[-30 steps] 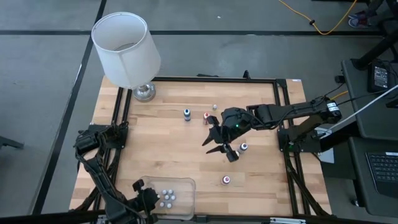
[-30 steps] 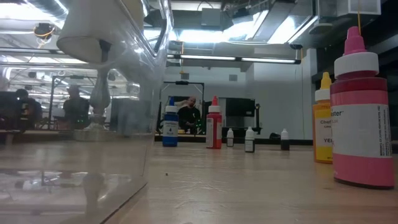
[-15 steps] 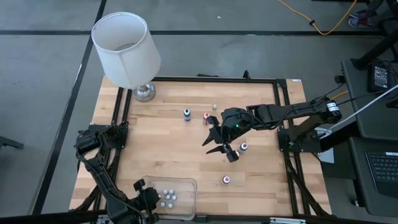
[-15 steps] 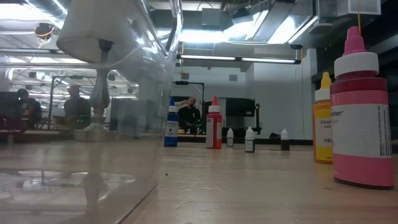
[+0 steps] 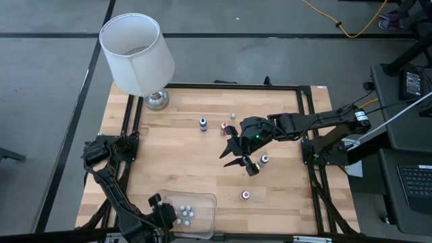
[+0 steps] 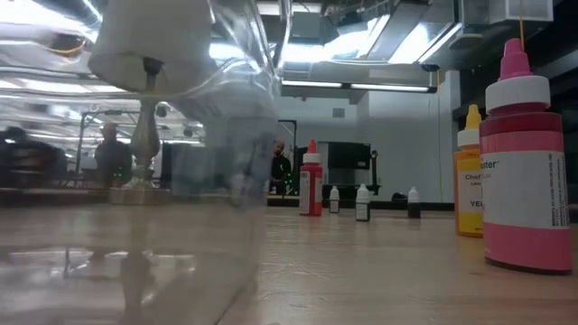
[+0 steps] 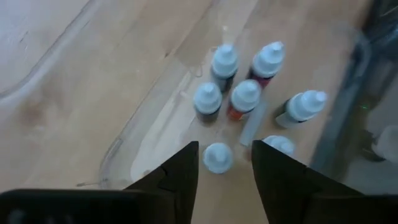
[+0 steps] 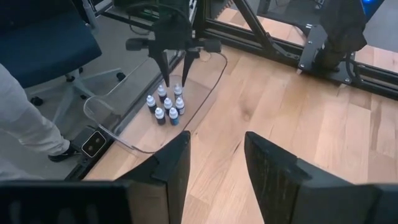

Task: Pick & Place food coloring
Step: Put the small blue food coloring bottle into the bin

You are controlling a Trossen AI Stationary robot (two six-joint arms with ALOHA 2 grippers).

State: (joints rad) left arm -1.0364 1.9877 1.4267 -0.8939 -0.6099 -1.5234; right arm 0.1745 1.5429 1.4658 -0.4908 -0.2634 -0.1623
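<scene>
So the left gripper (image 7: 225, 163) is hanging right over the clear plastic tray (image 5: 202, 200) at the near edge of the table (image 5: 169, 148), fingers (image 7: 180, 174) parted a little, with one white-capped bottle (image 7: 217, 157) sitting just between the tips, not gripped as far as I can see. There's a little huddle of food coloring bottles (image 7: 245, 96) standing upright in that tray, caps up, packed close together. The right gripper (image 5: 237, 156) is out over the middle of the table, fingers spread about halfway and nothing in them. More bottles are loose on the wood: a blue one (image 5: 202, 124) and a red one (image 5: 224, 126) up toward the lamp (image 5: 137, 55), one (image 5: 264, 159) just beside the right gripper, and another red one (image 5: 246, 195) nearer the front. From table height the pink bottle (image 6: 524, 171) and a yellow bottle (image 6: 468, 181) stand close by, both upright
</scene>
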